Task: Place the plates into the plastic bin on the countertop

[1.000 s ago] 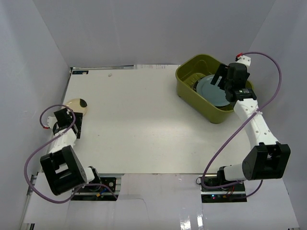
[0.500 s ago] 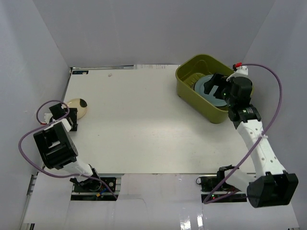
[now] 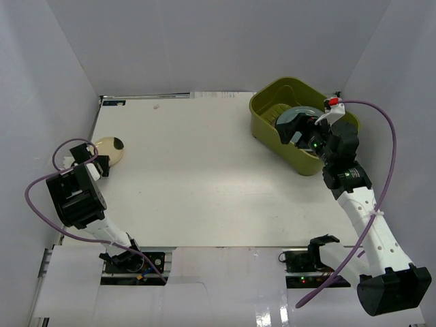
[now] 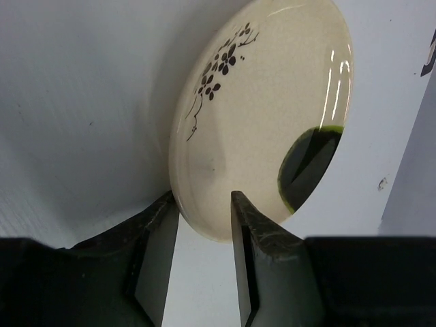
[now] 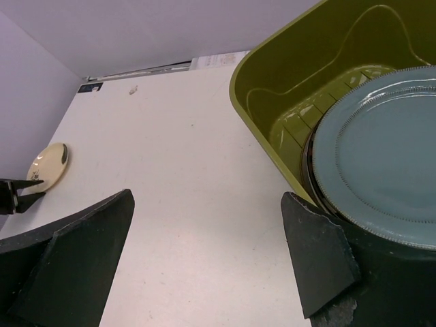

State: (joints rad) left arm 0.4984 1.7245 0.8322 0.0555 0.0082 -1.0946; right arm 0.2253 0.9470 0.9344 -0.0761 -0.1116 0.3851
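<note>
— Where is the left gripper (image 4: 202, 199)?

— At the left edge of the countertop (image 3: 204, 177), toward the far corner. Its 2 fingers pinch the rim of the small cream plate (image 4: 266, 116), 1 finger on the glazed face, the other behind. The plate bears a black blossom sprig and a dark green patch.

— And the right gripper (image 5: 208, 204)?

— Spread wide and holding nothing, over the near wall of the plastic bin (image 5: 272, 82).

— Where does the bin stand?

— At the far right corner. Inside lies the teal plate (image 5: 388, 150), resting on 1 dark-rimmed plate (image 5: 308, 167) whose edge shows beneath it. I cannot tell whether more plates lie under these 2.
</note>
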